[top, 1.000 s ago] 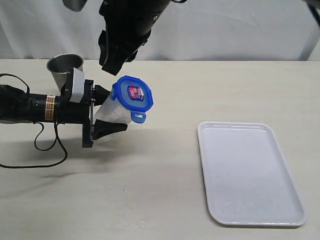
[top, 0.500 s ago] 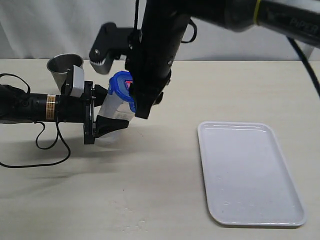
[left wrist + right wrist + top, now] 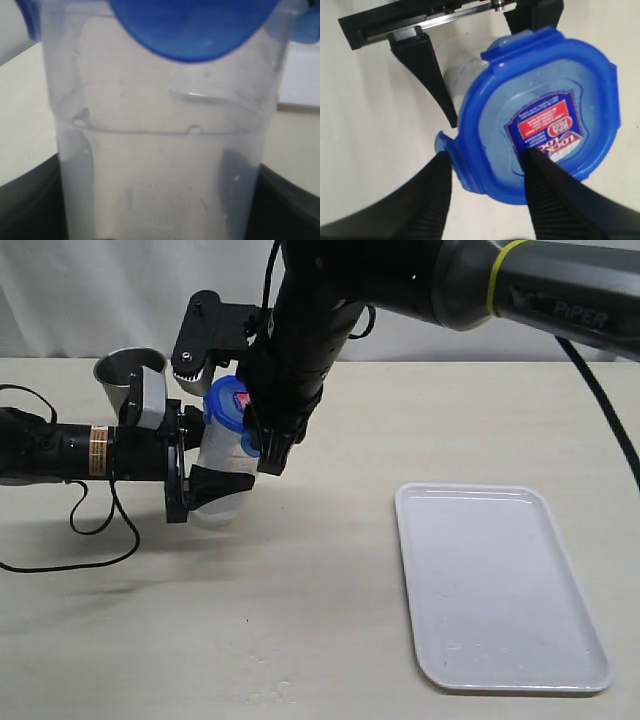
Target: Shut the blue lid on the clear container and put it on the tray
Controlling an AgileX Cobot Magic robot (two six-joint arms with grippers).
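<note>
The right arm has swung down since a second ago, and the right hand [image 3: 262, 440] now straddles the glossy blue lid [image 3: 540, 107] with its fingers apart. The left hand [image 3: 205, 465] grips the translucent clear container [image 3: 160, 150], now nearly upright. The smooth white tray [image 3: 500, 585] lies well apart on the surface [image 3: 300, 640].

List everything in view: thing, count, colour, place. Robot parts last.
clear container: one, translucent, left of centre on the table, gripped by the left gripper
blue lid: one, bright blue with a red-and-white label, on top of the container
tray: one, white, right side of the table
steel cup: one, silver, far left, behind the left arm
table: one, pale beige
backdrop: one, white, behind the table
left gripper: one, black, shut on the container
right gripper: one, black, fingers straddling the lid's edge and one flap
</note>
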